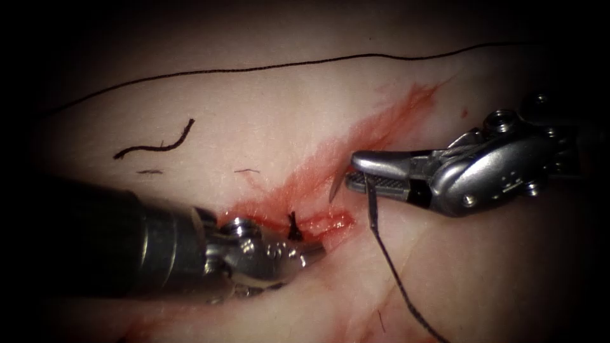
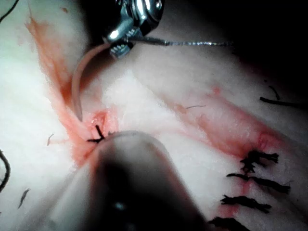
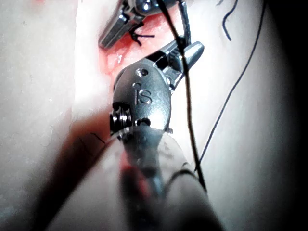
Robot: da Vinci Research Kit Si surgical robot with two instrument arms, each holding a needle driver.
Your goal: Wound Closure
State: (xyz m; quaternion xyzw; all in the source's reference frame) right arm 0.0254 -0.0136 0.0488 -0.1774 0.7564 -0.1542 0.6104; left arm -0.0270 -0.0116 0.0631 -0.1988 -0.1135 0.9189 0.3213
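The right tool point(image 1: 356, 173) is clamped on the curved needle point(image 2: 79, 86) near its thread end, the needle hanging free above the tissue point(image 1: 267, 121), its tip near the cut point(image 1: 318, 219) but not in it. Black thread point(image 1: 394, 270) trails from those jaws toward the near right. The left tool point(image 1: 305, 254), jaws together and holding nothing, rests against the cut's near left edge beside a knotted stitch point(image 1: 294, 227).

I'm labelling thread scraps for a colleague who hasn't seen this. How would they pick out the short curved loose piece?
Start at the red-stained cut in the tissue and look to its upper left. A long thread runs across the top; just below it lies the short cut end of thread. It is thick, dark and hooked, unlike the faint wisps beneath it.
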